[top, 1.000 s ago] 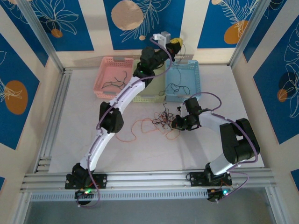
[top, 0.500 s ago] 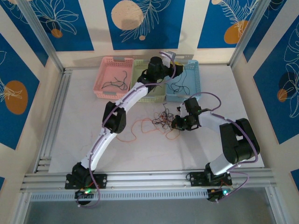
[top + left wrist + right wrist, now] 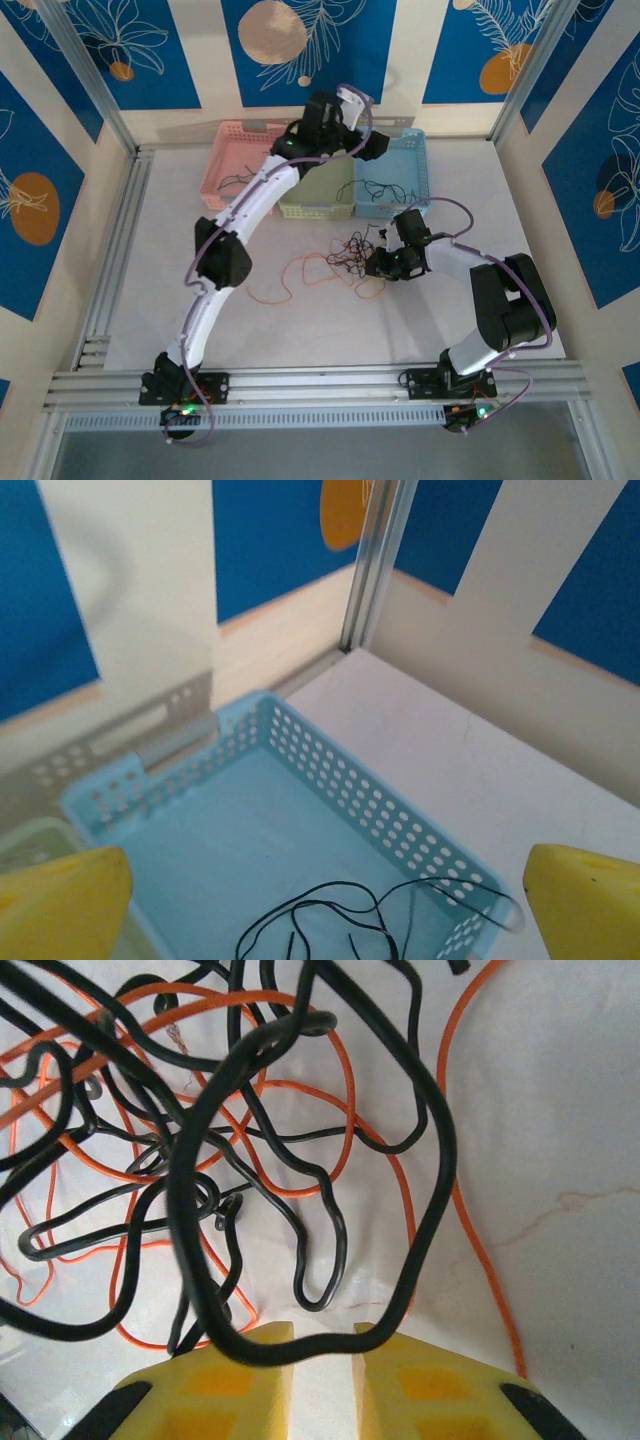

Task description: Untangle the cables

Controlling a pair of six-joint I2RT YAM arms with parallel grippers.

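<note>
The cables (image 3: 345, 262) lie as a black and orange-red tangle on the white table, with one orange loop (image 3: 270, 290) trailing to the left. My right gripper (image 3: 372, 265) is low at the tangle's right edge. Its yellow fingers (image 3: 230, 1380) stand slightly apart. A thick black cable (image 3: 190, 1220) loops across their tips, not between them, over orange strands (image 3: 470, 1230). My left gripper (image 3: 372, 148) hovers wide open above the blue basket (image 3: 350, 790), where a loose black cable (image 3: 340, 895) lies. One yellow fingertip (image 3: 60, 905) shows at each side of the left wrist view.
Three baskets stand in a row at the back: pink (image 3: 215, 170) with a black cable (image 3: 245, 178) inside, pale green (image 3: 320, 205), and blue (image 3: 415, 165). Aluminium rails frame the table on the left and at the near edge. Walls close in behind and at the sides.
My left gripper came down over the blue basket and opened wide, leaving the black cable lying in the basket. My right gripper's jaws have parted a little at the tangle.
</note>
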